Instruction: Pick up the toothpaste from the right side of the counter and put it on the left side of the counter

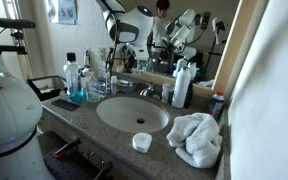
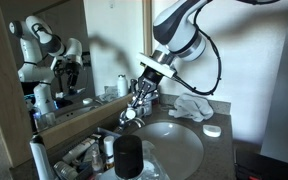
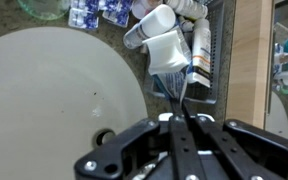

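Toothpaste (image 3: 160,45), a white tube, lies straight ahead of the hand (image 3: 181,100) in the wrist view. Its long axis runs away from the fingertips, with the cap farthest. The fingers look pressed together on the tube's flat tail. It is over the counter (image 3: 132,68) behind the sink (image 3: 54,100), near the faucet (image 2: 132,115).

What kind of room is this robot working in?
Most likely a bathroom: an oval white sink set in a speckled stone counter, a chrome faucet behind it, a wide wall mirror, and toiletry bottles crowded along the back.
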Action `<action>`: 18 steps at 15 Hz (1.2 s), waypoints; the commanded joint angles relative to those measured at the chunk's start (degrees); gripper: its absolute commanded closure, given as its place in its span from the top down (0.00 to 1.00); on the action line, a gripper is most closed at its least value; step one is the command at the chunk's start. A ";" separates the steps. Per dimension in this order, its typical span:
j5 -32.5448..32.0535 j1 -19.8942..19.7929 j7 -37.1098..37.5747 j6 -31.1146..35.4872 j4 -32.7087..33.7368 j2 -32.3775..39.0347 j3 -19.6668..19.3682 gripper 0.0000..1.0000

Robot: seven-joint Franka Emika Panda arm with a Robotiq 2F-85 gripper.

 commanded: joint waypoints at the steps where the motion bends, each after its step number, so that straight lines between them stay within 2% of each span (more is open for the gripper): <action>1: 6.66 2.63 -4.06 3.92 5.18 5.14 1.74 0.06; 7: 17.93 5.45 -11.96 7.95 14.89 15.82 4.66 0.06; 15: 19.46 7.34 -12.44 8.63 24.11 28.30 5.57 0.06; 16: 19.46 7.54 -12.25 8.52 24.82 29.20 5.65 0.31; 18: 19.40 7.92 -11.90 8.30 25.51 30.17 5.80 0.34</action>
